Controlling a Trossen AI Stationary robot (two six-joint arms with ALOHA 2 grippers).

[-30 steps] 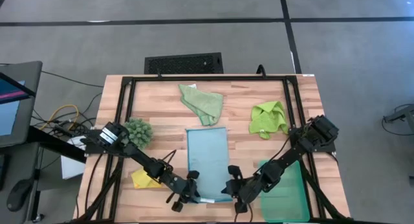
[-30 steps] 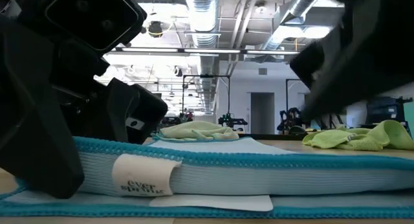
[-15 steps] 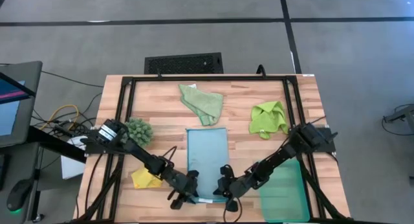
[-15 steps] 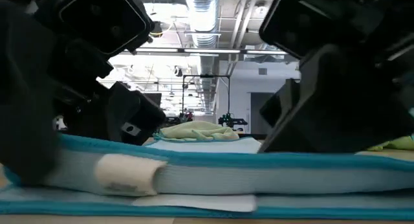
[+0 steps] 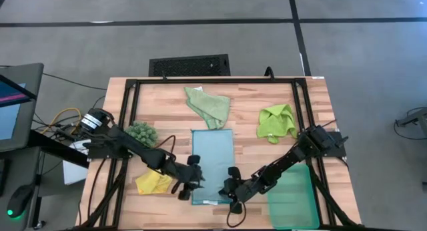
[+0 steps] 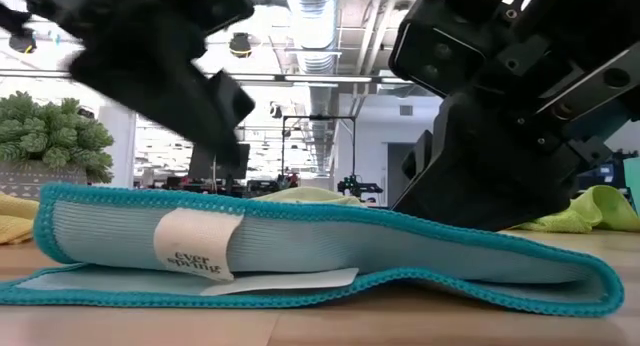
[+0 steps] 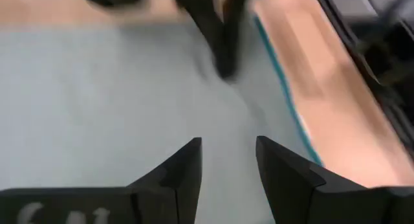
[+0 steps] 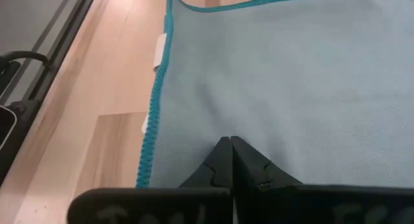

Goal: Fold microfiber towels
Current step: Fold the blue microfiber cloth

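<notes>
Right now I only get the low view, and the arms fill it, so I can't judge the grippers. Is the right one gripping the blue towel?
Observer: The right gripper is shut, with its tips over the light blue towel. I cannot tell whether any cloth is pinched between them.
Operator: And the left?
Observer: The left gripper is open above the same towel, with nothing between its fingers.
</notes>
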